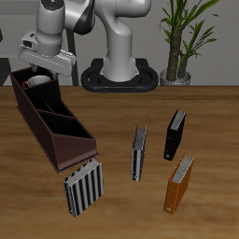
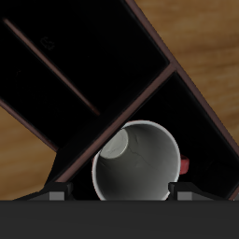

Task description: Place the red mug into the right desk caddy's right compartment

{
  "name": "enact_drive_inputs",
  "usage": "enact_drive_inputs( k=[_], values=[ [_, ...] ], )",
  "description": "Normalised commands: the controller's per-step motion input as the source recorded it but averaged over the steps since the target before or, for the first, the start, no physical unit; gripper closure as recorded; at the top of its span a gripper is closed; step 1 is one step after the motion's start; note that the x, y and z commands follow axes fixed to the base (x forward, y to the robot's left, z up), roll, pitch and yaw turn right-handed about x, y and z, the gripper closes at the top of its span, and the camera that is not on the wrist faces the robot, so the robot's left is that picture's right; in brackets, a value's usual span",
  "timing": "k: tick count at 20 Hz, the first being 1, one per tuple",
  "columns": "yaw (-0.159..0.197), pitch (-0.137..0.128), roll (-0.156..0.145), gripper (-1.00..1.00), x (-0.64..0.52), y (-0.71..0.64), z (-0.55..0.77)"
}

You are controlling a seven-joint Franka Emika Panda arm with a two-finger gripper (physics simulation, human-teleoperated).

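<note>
The red mug (image 1: pixel 37 82) stands upright inside the square end bay (image 1: pixel 22 78) at the far back end of the long dark maroon right desk caddy (image 1: pixel 65 147). In the wrist view I look straight down into the mug's pale inside (image 2: pixel 138 166), with its red handle (image 2: pixel 186 166) poking out beside a dark bay wall (image 2: pixel 201 140). My gripper (image 1: pixel 42 69) hangs just above the mug. Its fingers (image 2: pixel 60 192) are spread wide on either side of the rim and do not squeeze it. The slant-walled middle bays (image 2: pixel 65 65) are empty.
A striped grey-white book (image 1: pixel 82 187) stands near the caddy's front end. A thin grey book (image 1: pixel 139 152), a black book (image 1: pixel 175 133) and an orange book (image 1: pixel 180 182) stand across the table. The robot base (image 1: pixel 117 70) and a potted plant (image 1: pixel 177 56) are at the back.
</note>
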Motion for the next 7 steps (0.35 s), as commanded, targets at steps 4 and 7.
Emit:
enact_drive_inputs(
  k=[4, 7],
  values=[
    [0.034, -0.060, 0.050, -1.00, -0.12, 0.41, 0.27],
    [0.036, -0.059, 0.004, -1.00, -0.10, 0.24, 0.32]
  ],
)
